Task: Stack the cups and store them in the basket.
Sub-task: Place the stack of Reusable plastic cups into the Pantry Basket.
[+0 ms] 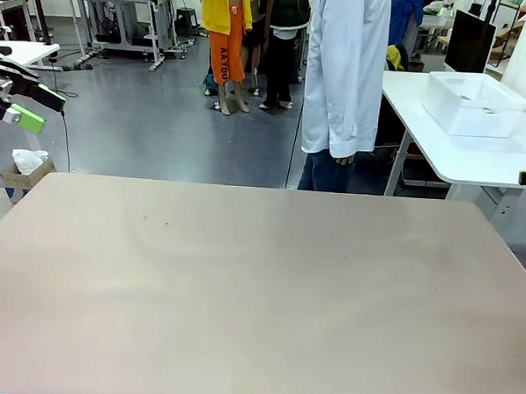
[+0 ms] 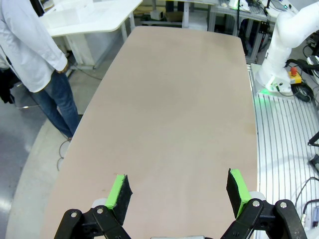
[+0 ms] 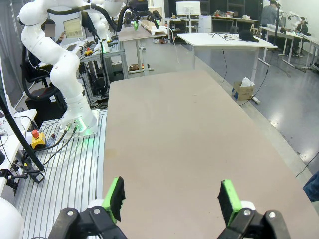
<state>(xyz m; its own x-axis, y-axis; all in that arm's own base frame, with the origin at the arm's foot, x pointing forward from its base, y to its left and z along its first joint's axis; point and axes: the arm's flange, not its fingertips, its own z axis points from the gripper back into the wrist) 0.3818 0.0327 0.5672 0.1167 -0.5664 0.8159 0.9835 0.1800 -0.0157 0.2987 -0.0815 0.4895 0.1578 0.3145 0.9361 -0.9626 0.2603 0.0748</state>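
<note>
The basket [image 1: 476,102] sits on a white side table beyond the right end effector [image 3: 172,196], well apart from it. Both the left end effector [image 2: 179,195] and the right one are released, jaws spread above the bare bench [image 1: 258,285].

I see open table [image 1: 258,294] all across; the person [image 1: 344,78] stands at twelve o'clock beyond it.
</note>
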